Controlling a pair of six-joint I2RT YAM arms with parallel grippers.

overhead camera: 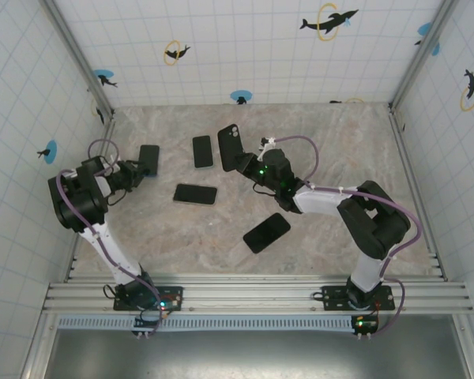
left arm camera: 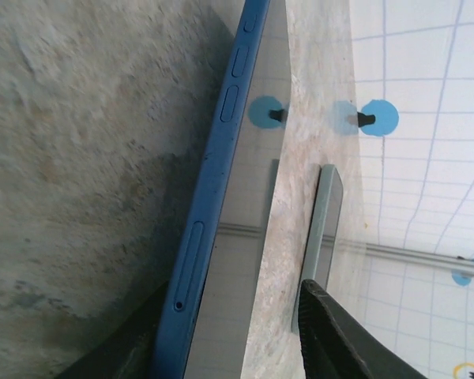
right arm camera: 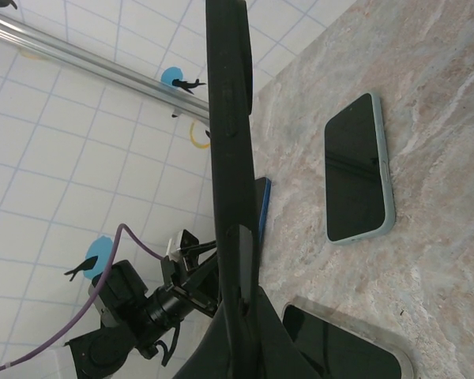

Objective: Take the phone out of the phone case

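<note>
Right gripper (overhead camera: pixel 241 163) pinches black phone case (overhead camera: pixel 230 140) upright, I'd guess for prying; left gripper (overhead camera: pixel 139 170), spread, straddles blue phone (left arm camera: pixel 213 197) well left of it.

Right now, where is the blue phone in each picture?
Top view: the blue phone is the leftmost of the phones.
Left wrist view: it runs down the middle, edge-on, between the left fingers.
Right wrist view: it is a blue sliver just right of the black case.
Shared landmark: the pale-edged phone lies next along from it in every view.
</note>
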